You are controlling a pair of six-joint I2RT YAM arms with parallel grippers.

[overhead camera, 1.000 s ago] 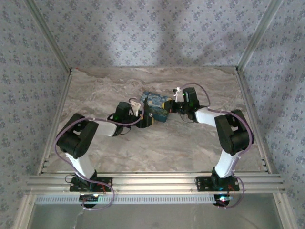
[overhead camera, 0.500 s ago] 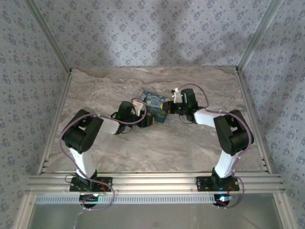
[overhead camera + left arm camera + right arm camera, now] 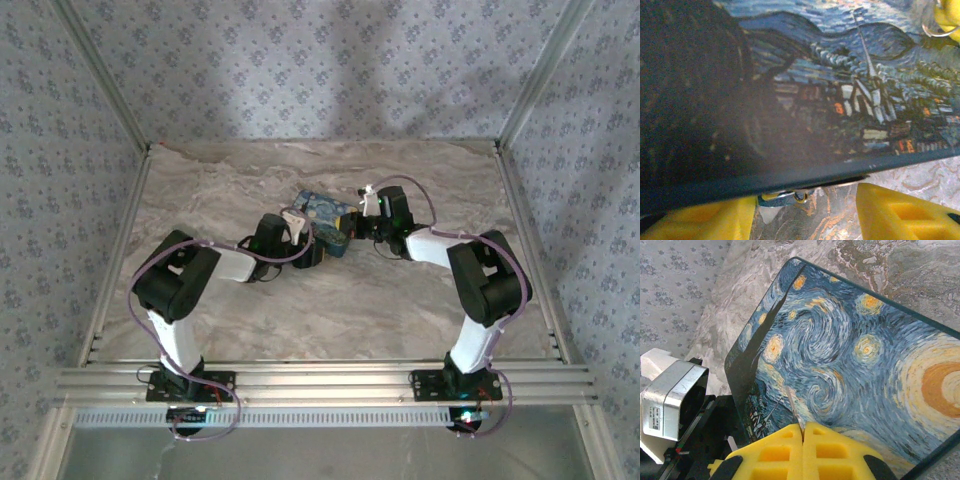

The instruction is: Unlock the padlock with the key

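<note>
The right gripper [image 3: 803, 429], at 3 o'clock of the Starry Night box [image 3: 850, 350], pinches the key [image 3: 793, 404] blade-outward, ready for insertion. The left gripper [image 3: 805, 212], fingers spread, straddles the padlock [image 3: 789, 196] at the box's 6 o'clock edge, likely to steady it.

Nothing here gives you text you can actually read. The nearest thing is a small white sticker [image 3: 653, 413] on the side of the silver camera housing [image 3: 677, 387], at the left edge of the right wrist view. It carries a few dark printed lines, too small and blurred to make out as letters or numbers. The blue swirl-painted box [image 3: 850, 355] bears a painted night scene of stars and a village, and you can make out no lettering, brand or number in it from either wrist view or from the top view.
</note>
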